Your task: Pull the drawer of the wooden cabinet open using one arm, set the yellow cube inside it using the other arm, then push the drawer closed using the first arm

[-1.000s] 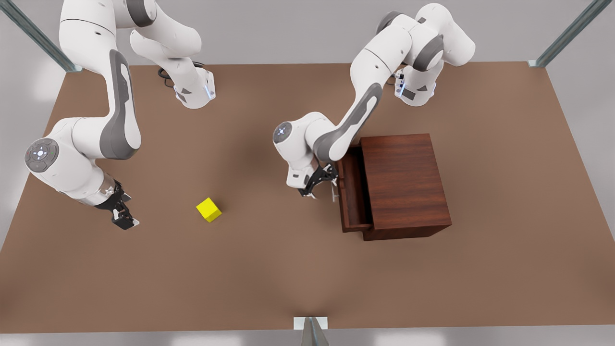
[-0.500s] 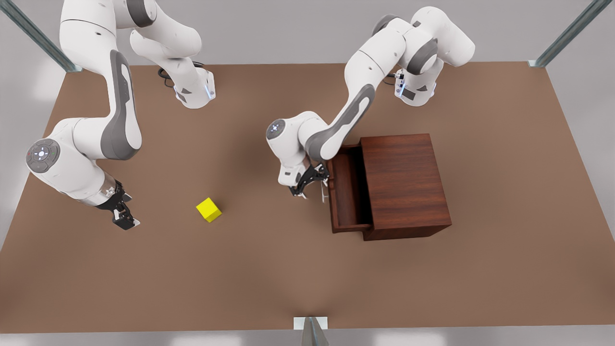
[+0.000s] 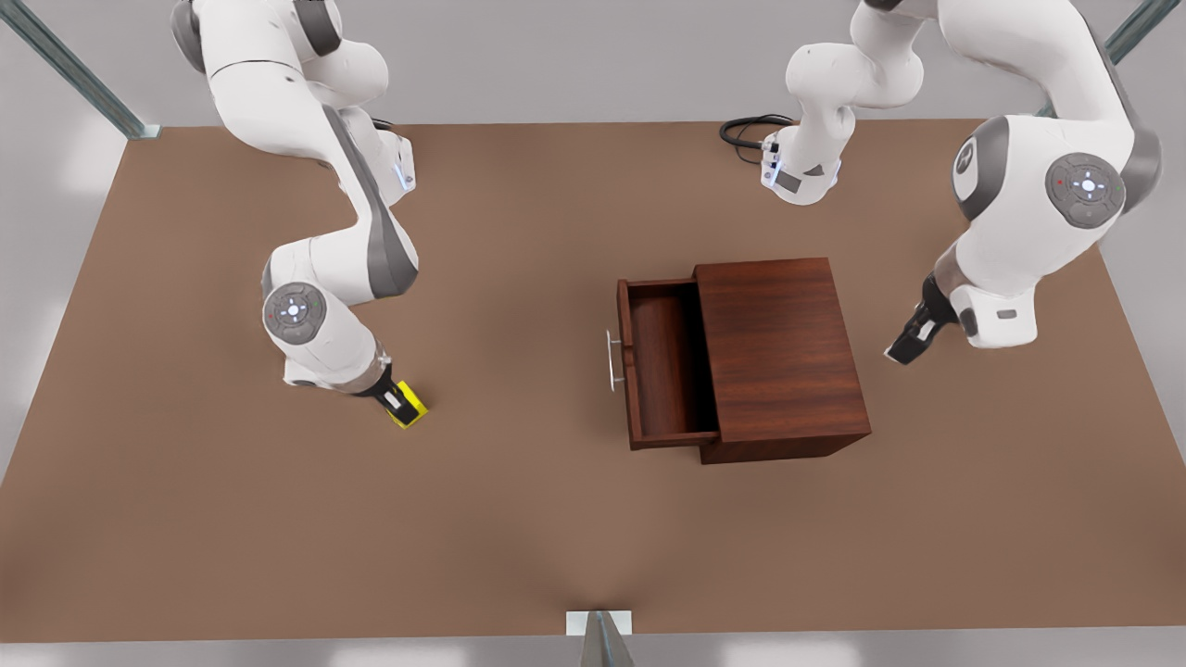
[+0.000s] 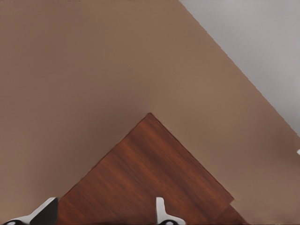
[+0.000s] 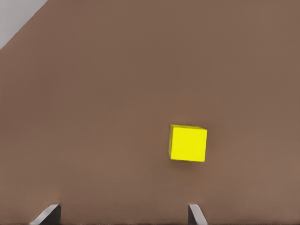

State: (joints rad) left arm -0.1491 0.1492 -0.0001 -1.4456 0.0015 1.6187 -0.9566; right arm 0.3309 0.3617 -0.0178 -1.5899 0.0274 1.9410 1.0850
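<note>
The wooden cabinet (image 3: pixel 783 357) stands right of the table's middle, and its top fills the near part of the left wrist view (image 4: pixel 145 178). Its drawer (image 3: pixel 662 366) is pulled out toward the front view's left, the tray bare inside, with the silver handle (image 3: pixel 613 359) free. My left gripper (image 3: pixel 913 341) hangs open beside the cabinet on the front view's right, fingertips (image 4: pixel 161 213) apart over its top. The yellow cube (image 3: pixel 414 413) rests on the table. My right gripper (image 3: pixel 397 398) hovers open just above the cube (image 5: pixel 188 143), partly covering it in the front view.
The brown table (image 3: pixel 519 519) carries both arm bases (image 3: pixel 375 176) at its back edge, with a black cable (image 3: pixel 746 130) by the base on the front view's right. Metal frame posts (image 3: pixel 74 69) stand at the back corners, and a small bracket (image 3: pixel 599 622) sits at the front edge.
The left gripper let go of the handle and swung to the cabinet's far side. The drawer came out farther. The right gripper moved over the yellow cube.
</note>
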